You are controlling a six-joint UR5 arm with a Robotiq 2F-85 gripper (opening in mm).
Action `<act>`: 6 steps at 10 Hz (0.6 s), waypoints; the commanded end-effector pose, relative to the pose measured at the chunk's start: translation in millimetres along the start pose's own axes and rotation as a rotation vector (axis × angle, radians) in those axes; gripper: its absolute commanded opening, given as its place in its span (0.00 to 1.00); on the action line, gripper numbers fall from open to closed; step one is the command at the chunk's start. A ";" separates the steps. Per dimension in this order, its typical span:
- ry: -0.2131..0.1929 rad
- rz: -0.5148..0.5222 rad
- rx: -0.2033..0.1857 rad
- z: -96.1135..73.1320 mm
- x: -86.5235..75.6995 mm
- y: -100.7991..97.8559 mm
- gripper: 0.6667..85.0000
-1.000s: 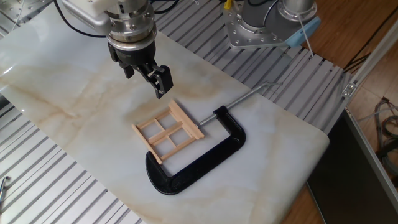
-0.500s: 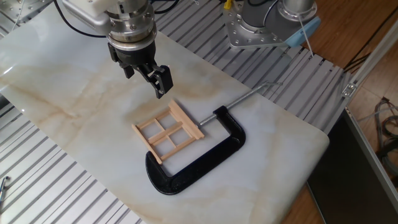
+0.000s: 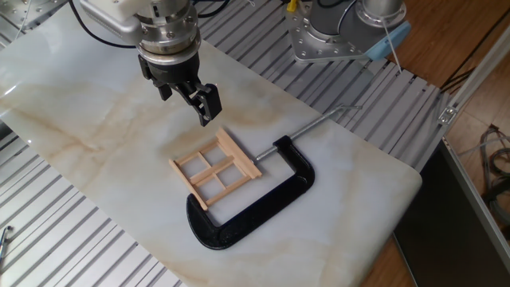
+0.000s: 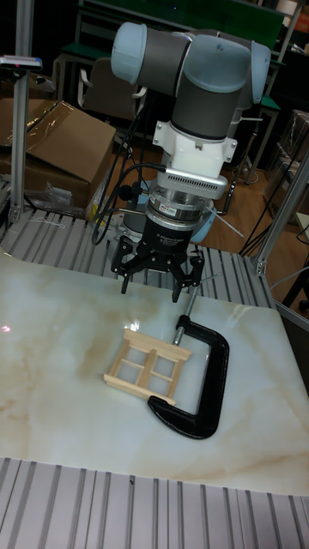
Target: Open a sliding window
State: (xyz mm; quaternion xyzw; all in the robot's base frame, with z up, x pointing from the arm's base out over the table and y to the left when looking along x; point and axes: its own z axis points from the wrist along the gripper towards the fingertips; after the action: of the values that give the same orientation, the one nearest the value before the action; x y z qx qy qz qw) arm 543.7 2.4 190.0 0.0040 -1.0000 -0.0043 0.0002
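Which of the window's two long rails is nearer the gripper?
The rail beside the screw of the clamp, at the window's upper right in the fixed view. The opposite rail lies at the clamp's other end, farther from the open gripper.

Lab: aluminium framing [image 4: 19,111], cardboard box [image 4: 62,147]

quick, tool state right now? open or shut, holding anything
Tool: open, holding nothing, not touching the sliding window.
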 end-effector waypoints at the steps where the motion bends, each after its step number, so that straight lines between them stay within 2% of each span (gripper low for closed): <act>1: 0.000 0.000 0.000 0.0 0.1 2.2 0.99; 2: -0.202 0.164 -0.074 -5.5 -53.6 17.9 0.00; 6: -0.200 0.168 -0.062 -4.8 -54.0 18.1 0.00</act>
State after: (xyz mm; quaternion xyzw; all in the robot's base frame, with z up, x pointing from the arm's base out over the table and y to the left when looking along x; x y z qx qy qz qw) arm 583.7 14.4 191.3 -0.0574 -0.9954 -0.0225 -0.0735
